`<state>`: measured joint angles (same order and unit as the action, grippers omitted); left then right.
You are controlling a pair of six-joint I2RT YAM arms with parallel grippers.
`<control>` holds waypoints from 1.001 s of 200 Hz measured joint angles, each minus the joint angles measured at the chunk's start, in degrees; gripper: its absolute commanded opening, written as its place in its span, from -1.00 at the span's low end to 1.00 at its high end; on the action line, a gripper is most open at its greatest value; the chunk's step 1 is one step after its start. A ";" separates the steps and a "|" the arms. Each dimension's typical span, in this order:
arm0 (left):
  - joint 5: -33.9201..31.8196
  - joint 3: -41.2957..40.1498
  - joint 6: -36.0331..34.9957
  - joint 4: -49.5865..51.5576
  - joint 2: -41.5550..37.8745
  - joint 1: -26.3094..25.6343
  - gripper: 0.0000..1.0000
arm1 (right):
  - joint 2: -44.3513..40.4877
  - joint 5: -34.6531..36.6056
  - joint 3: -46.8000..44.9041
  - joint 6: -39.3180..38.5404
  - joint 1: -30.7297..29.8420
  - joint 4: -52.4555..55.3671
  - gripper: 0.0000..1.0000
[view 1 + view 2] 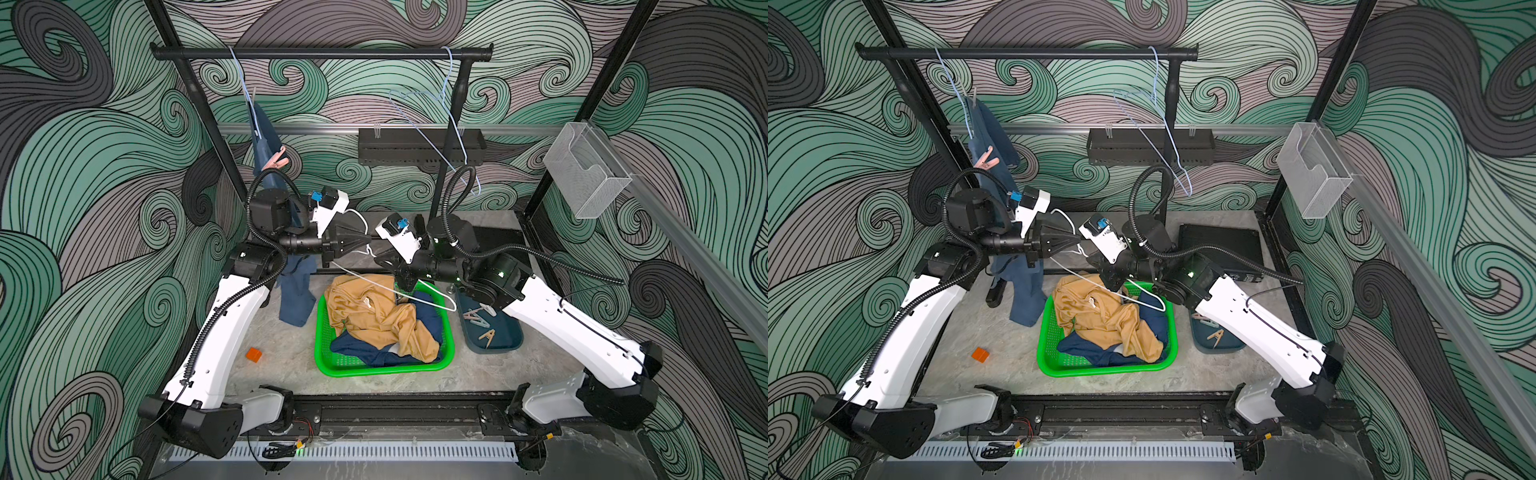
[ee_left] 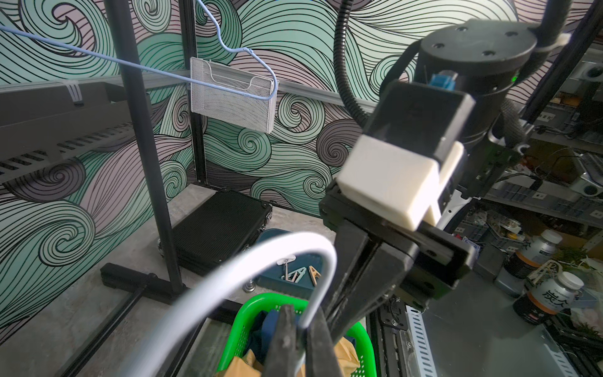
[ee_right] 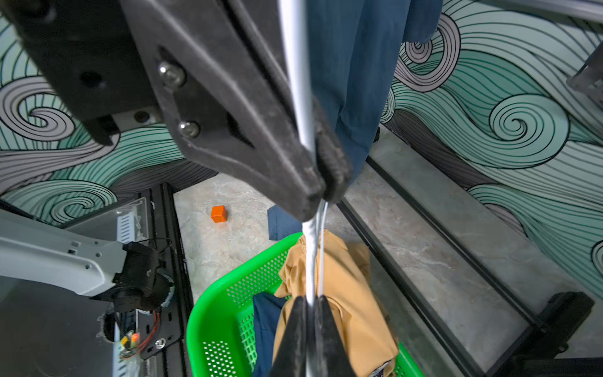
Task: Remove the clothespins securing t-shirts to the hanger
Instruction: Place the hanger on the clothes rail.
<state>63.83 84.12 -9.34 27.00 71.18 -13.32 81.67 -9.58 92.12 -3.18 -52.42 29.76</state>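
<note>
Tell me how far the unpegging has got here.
Done: mustard shirt and navy shirt lie in the basket, loose pegs in the tray. In hand: left gripper and right gripper shut on the bare white hanger. Left: blue shirt hangs with a pink peg on it.

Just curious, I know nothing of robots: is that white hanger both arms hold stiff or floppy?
Likely fairly stiff: the white hanger holds its outline between the left gripper and right gripper. Being thin wire, it probably flexes slightly. Its smooth coating might slip in the jaws.
</note>
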 measured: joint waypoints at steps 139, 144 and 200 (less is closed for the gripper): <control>-4.33 -2.95 2.56 -3.13 -0.92 0.00 0.35 | -3.15 8.87 -4.11 2.73 0.44 -3.82 -1.00; -4.87 -3.30 2.91 -3.54 -1.27 0.00 0.35 | -3.26 9.49 -4.09 2.78 0.44 -4.09 -1.00; -12.50 -8.33 8.09 -10.75 -8.13 0.00 0.37 | -2.91 17.46 -2.34 2.95 0.59 -6.38 -1.00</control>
<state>51.33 75.79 -1.26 16.25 63.05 -13.32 78.76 7.88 89.78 -0.23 -51.83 23.38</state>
